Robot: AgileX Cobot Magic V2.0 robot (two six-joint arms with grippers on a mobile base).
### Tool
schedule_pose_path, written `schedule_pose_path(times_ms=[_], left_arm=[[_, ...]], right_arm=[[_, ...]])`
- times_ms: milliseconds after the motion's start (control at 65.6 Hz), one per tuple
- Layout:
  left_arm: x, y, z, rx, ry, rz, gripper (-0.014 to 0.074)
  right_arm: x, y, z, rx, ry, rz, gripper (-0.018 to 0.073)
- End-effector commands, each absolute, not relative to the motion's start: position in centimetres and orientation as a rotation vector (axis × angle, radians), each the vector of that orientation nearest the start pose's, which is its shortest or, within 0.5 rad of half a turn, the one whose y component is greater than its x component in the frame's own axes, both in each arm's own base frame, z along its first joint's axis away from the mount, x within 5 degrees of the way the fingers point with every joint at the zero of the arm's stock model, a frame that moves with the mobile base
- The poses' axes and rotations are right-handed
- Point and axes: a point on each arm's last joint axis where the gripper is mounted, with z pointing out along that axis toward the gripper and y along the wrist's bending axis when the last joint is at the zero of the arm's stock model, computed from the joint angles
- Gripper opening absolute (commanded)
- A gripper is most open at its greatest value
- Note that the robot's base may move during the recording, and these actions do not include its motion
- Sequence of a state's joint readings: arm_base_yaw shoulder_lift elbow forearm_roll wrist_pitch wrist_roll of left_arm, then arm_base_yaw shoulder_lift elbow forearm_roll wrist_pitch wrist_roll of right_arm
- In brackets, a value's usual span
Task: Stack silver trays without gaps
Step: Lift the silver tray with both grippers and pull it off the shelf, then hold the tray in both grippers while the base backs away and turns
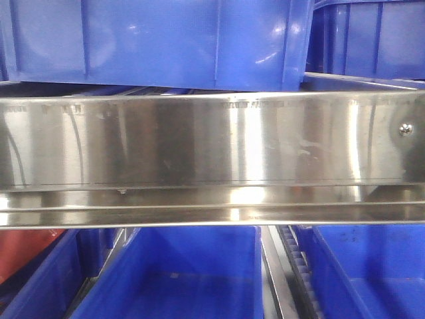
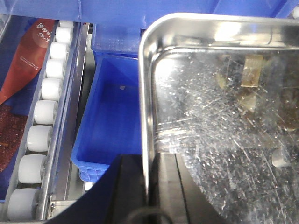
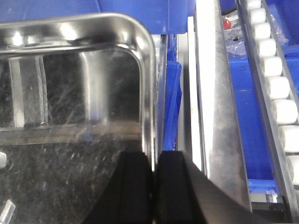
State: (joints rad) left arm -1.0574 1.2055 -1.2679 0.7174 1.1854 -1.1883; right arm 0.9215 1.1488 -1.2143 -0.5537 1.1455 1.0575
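Observation:
A silver tray (image 2: 219, 107) with a scratched, shiny bottom fills the right of the left wrist view. My left gripper (image 2: 148, 186) is shut on its left rim, one finger outside and one inside the wall. The same tray (image 3: 70, 93) fills the left of the right wrist view. My right gripper (image 3: 153, 186) is shut on its right rim in the same way. The tray hangs over blue bins. I see one tray only; any other is out of view. Neither gripper shows in the front view.
A long steel shelf rail (image 1: 212, 143) with a screw (image 1: 405, 129) spans the front view, blue bins (image 1: 186, 272) above and below. A blue bin (image 2: 112, 121) lies under the tray's left edge. White roller tracks (image 2: 42, 116) (image 3: 280, 93) flank both sides. A red packet (image 2: 28, 56) lies far left.

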Motion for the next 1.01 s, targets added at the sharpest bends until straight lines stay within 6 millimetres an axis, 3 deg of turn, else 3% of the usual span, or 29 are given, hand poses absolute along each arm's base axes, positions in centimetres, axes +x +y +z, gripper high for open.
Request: schedule_pose_path(times_ms=[0,990], left_arm=[[15.66,-16.4,40.56,-0.04,2.236,-0.175,-0.0006],[15.68,-16.39,40.58,-0.039,2.233,-0.173,-0.0006]], right_arm=[[16.3,13.83,39.82,0.057,2.309,0.199,-0.0015],[16.35,13.94,39.89,0.051,2.3,0.214,-0.0015]])
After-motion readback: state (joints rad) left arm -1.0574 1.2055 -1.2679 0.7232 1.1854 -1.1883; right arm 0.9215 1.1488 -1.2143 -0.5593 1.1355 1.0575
